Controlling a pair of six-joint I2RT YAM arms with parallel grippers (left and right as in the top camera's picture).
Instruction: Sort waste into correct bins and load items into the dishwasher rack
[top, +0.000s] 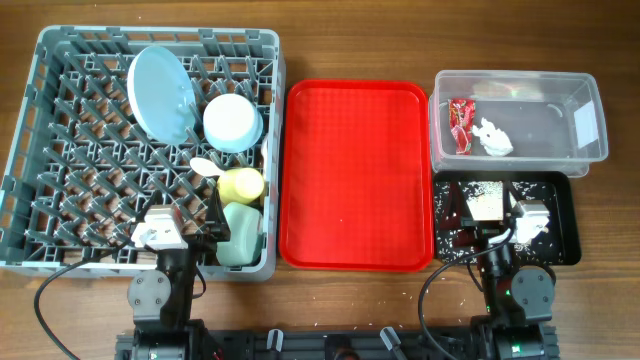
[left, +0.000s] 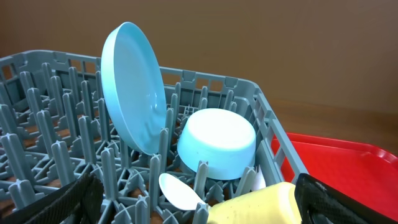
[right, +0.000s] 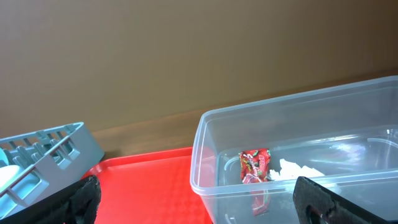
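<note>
The grey dishwasher rack (top: 60, 150) holds the pale blue plate (top: 163, 93) upright, the pale bowl (top: 233, 122) upside down, the white spoon (top: 205, 167), the yellow cup (top: 242, 184) and the mint-green bowl (top: 242, 235). The clear tub (top: 590, 100) holds the red-and-white wrapper (top: 460, 122) and the white tissue (top: 492, 138). The black tray (top: 565, 215) holds whitish crumbs (top: 480, 186). My left gripper (left: 199, 208) is open and empty over the rack's near edge, with the cup (left: 261, 205) just beyond its right finger. My right gripper (right: 199, 205) is open and empty, well above the black tray. The fork is not clearly seen.
The large flat red tray (top: 355, 170) lies bare between the rack and the bins. Both arm bases stand at the table's front edge. A few crumbs lie on the wood by the right arm base (top: 455, 272).
</note>
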